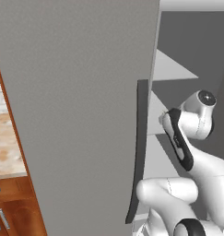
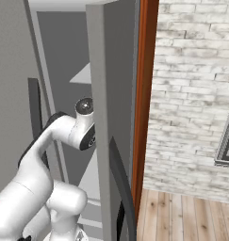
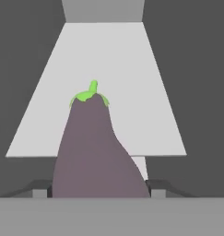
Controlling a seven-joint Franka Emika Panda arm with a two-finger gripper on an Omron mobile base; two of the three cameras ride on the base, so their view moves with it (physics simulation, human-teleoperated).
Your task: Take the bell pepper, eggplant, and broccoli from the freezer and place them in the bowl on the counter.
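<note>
Lying dead ahead between the gripper (image 3: 100, 192) tips: eggplant (image 3: 96, 152), long axis pointed away toward the shelf's (image 3: 132, 69) rear edge (stem far); grip state cannot be told.

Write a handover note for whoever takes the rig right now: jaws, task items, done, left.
Gripper: inside the freezer, its jaws either side of the eggplant; the hand view doesn't settle whether they grip it.
Eggplant: over a pale freezer shelf, green stem pointing away from the hand.
Counter: left of the freezer door.
Done: freezer open, eggplant reached.
Left: carry the eggplant to the bowl; bell pepper and broccoli status can't be told.
</note>
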